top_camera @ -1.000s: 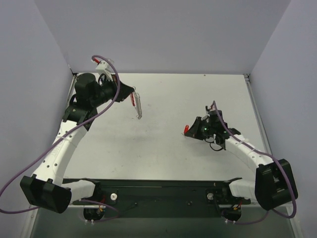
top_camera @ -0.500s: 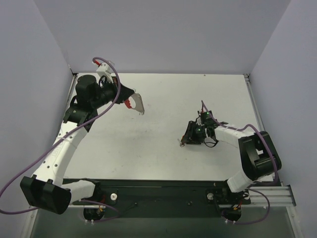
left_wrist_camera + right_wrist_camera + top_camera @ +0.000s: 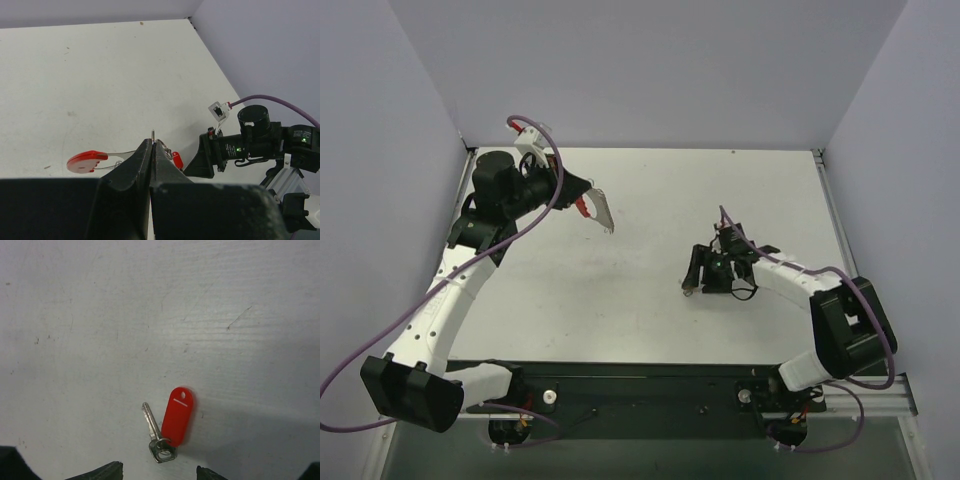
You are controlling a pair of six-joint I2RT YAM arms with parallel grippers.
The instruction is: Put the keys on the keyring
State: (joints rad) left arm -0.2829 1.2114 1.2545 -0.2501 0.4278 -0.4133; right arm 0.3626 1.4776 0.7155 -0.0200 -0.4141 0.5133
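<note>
Seeing the left gripper [image 3: 151, 145] pinched shut on the keyring [image 3: 87, 161] above the table [image 3: 75, 75], right gripper [image 3: 157, 471] spread open just over the key [image 3: 151, 426] and its red tag [image 3: 178, 415] lying flat.

Right pincer [image 3: 159, 474] opened, key [image 3: 149, 421] released onto table [image 3: 75, 315]

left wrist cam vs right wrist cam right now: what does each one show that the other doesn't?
Left wrist only: the left gripper shut on the keyring, its red loop sticking out sideways, and the right arm seen from outside.
Right wrist only: the silver key in clear detail, lying flat just ahead of the open right gripper.
Both: the white table and the key's red tag, tiny in the left wrist view.
</note>
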